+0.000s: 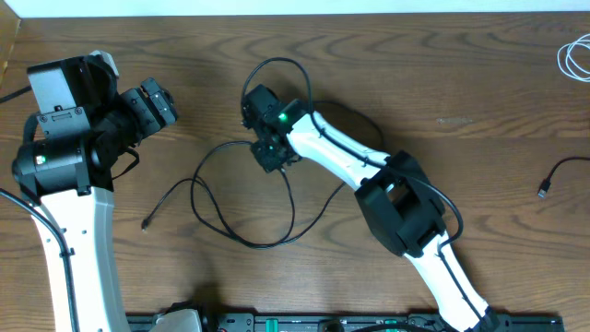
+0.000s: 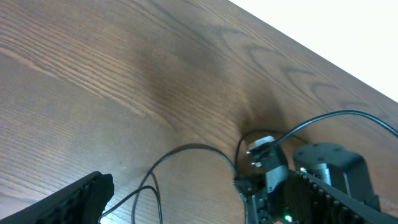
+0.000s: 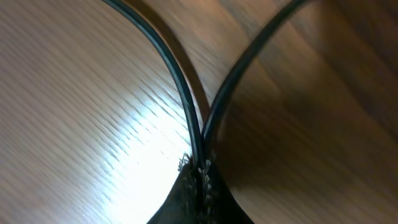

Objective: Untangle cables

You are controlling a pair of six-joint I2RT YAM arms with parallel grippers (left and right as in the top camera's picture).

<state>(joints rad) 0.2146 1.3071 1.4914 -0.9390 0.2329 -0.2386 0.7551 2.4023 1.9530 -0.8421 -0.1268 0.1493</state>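
Observation:
A long black cable lies in loose loops on the wooden table, one plug end at the left. My right gripper is down on the middle of the tangle and shut on two black strands that meet between its fingertips. A white cable lies coiled at the far right top. Another black cable lies at the right edge. My left gripper hovers at the left, away from the cables; both fingers show in its wrist view, and loops lie ahead of it.
The table's far edge runs along the top. The right arm's white link lies across the loops. The left arm's base stands at the left. A black rail runs along the front edge.

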